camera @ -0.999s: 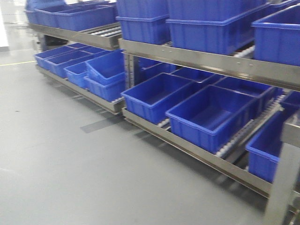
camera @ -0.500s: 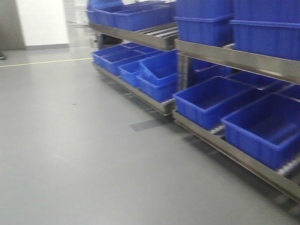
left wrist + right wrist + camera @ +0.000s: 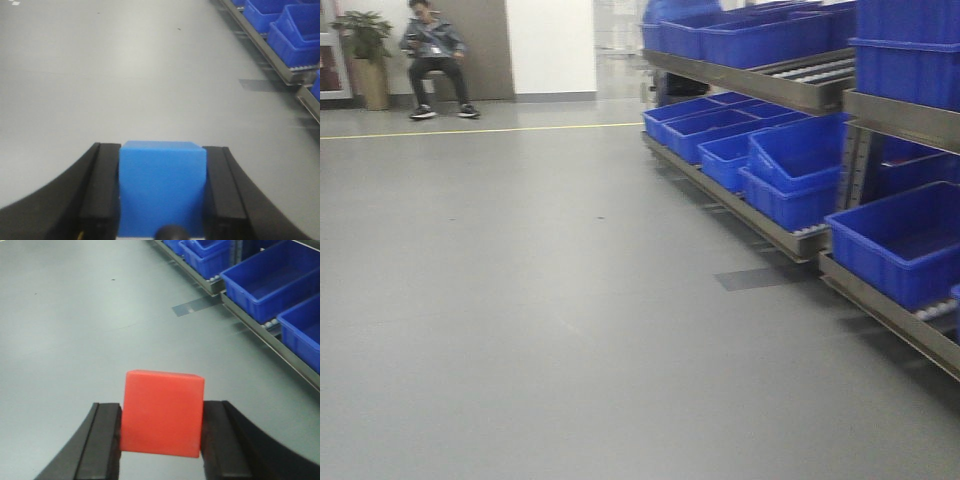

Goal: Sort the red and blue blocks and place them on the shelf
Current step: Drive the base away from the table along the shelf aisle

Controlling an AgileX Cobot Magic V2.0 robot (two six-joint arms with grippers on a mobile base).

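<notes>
Multi-tier grey steel shelf (image 3: 750, 78) w/ flat front rails runs down the right of the front view. Large blue plastic bins (image 3: 895, 245) fill both visible tiers. The lower ones sit on rollers, and one tilted bin (image 3: 800, 150) is propped on its neighbours.

Left gripper (image 3: 162, 152): black fingers (image 3: 102, 192) clamped on the small bright blue matte cube (image 3: 162, 195), one pad flat on each side face, cube square btw them. It hangs over the bare grey floor (image 3: 570, 300), well apart from the shelf, which shows only in the top-right corner of the left wrist view.

Right gripper (image 3: 162, 407): black fingers (image 3: 105, 440) clamped on the small bright red matte cube (image 3: 162, 415), cube slightly skewed in the grip. It is also over the floor and off the shelf. The shelf's lower rail & bins run along the right of that wrist view, not touching the cube.

Neither cube is on the shelf or in a bin.

Dark rectangular patch (image 3: 760, 277) lies on the floor just beside the shelf's lower rail. Thin yellow line (image 3: 480, 130) crosses the floor out from the shelf's far end. Seated person in dark clothes (image 3: 435, 55) & potted green plant (image 3: 365, 40) are at the back wall, well apart from the shelf, person's details too blurred to tell.
</notes>
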